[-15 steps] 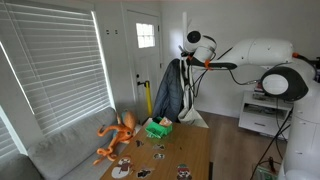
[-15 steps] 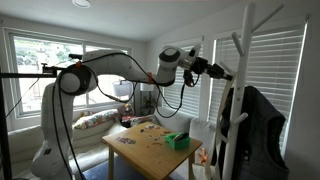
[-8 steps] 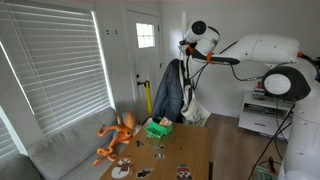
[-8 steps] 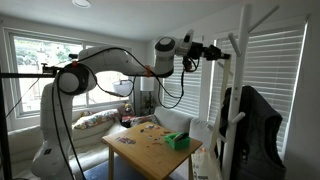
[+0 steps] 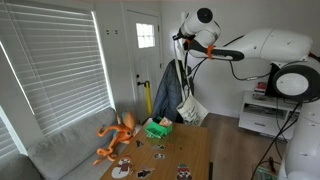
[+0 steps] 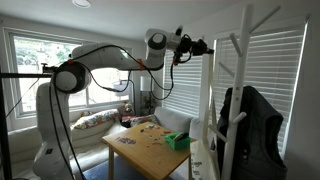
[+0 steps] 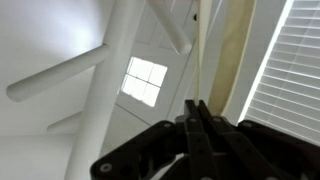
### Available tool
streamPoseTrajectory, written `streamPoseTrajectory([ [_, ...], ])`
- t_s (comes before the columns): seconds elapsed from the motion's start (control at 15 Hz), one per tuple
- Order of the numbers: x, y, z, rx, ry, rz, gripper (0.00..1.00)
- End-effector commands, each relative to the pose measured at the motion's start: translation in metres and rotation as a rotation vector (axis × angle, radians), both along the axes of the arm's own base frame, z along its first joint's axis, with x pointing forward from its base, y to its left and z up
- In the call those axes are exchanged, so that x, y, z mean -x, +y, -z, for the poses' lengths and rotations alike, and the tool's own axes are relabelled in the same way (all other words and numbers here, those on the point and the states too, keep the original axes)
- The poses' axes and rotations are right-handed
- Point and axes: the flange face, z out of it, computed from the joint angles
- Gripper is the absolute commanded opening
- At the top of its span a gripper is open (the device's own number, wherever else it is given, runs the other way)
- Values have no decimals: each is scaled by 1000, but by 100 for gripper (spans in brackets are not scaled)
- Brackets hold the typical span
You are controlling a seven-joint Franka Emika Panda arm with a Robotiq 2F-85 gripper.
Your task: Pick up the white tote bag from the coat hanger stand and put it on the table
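Black fingers of the pincer [image 7: 197, 106] stand pressed together in the wrist view, and the pale straps [image 7: 204, 55] of the white tote bag run straight between them, so the pincer is closed on the straps. Just beside the straps in this view are the white pole and prongs of the coat stand [image 7: 112, 90]. I cannot tell if a strap touches a prong.

In an exterior view the pincer [image 5: 181, 40] is high up, at the end of the white arm [image 5: 262, 45]. The straps fall down from it to the white tote bag [image 5: 193, 110]. The bag hangs in the air directly below the pincer and touches nothing under it. The dark jacket [image 5: 166, 92] hangs just beside the bag. The brown wooden table [image 5: 195, 155] is lower than the bag and nearer to the camera. On the table lie a green object [image 5: 158, 128] and some small dark things. An orange toy [image 5: 118, 137] lies beside the table.

In an exterior view the pincer [image 6: 203, 46] is near the upper prongs of the coat stand [image 6: 244, 60], on the side of the arm. The straps [image 6: 207, 100] hang as a pale vertical band, apart from the pole. The jacket [image 6: 255, 125] is on the stand, behind the band. The table [image 6: 150, 157] is below, well apart from the pincer.
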Motion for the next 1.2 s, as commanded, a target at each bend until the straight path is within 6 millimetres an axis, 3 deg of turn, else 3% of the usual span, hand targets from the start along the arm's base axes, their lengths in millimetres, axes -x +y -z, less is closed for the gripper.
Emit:
streamPoseTrajectory([
  [0.0, 33, 26, -29, 11, -10, -94, 1],
  [0.2, 64, 36, -71, 70, -48, -78, 1],
  [0.33, 88, 32, -89, 84, -88, -69, 1],
  [0.4, 97, 26, -89, 86, -89, -54, 1],
  [0.47, 77, 32, -81, 71, -87, -66, 4],
  [0.6, 92, 27, -90, 80, -99, -53, 4],
  [0.8, 62, 75, -86, 98, -107, -169, 1],
  [1.13, 39, 199, -95, 9, -117, -480, 1],
])
